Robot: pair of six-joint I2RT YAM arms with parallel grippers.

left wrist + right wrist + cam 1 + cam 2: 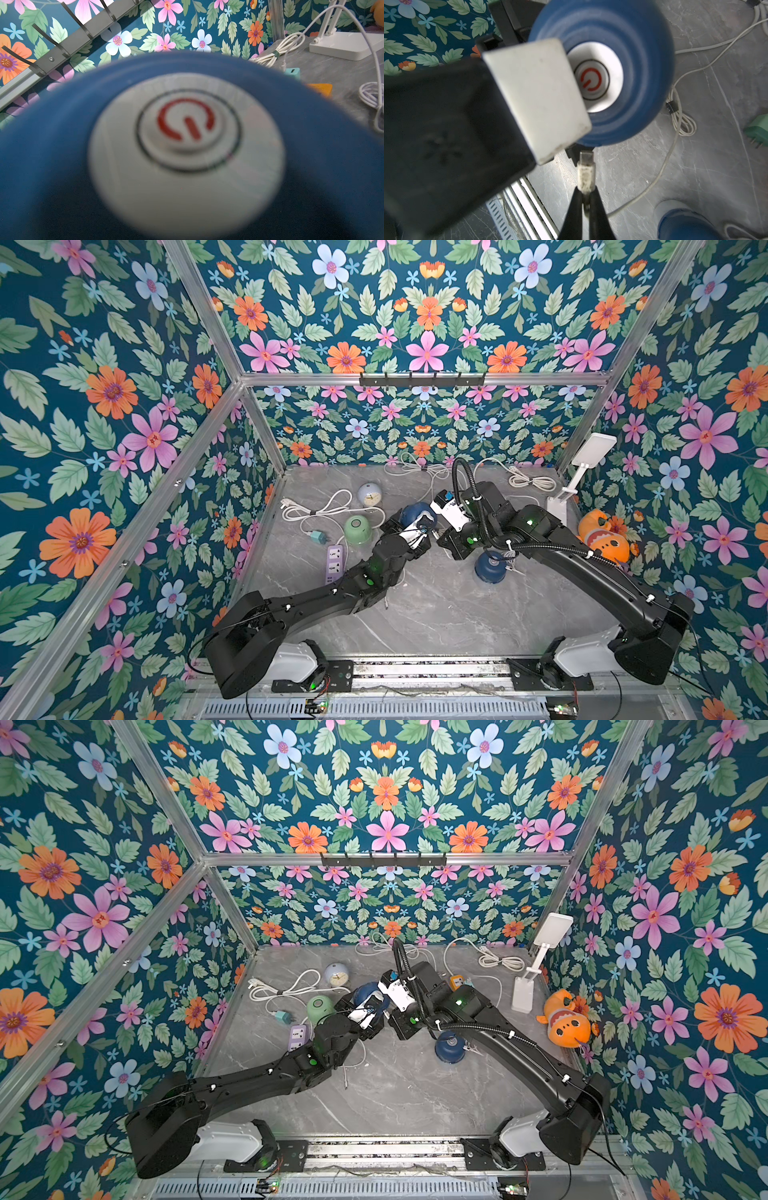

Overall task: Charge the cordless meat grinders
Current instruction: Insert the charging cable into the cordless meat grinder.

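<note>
Here, one navy grinder (643, 62) is tipped on its side at mid-table, its button facing the right wrist camera. The left gripper (417, 526) clamps it across the body, fingers spread wide around it. Just beside its rim, the right gripper (585, 194) pinches a white USB plug (586, 170), fingers narrow. The other navy grinder (490, 568) stands on the table (436, 614) under the right arm. The green grinder (357, 529) stands near the power strip (335, 558).

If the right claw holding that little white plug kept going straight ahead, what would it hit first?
Probably the dark navy blue dome-shaped grinder held by the left gripper; the white cable plug in the right gripper points at its rim, though depth is unclear.
</note>
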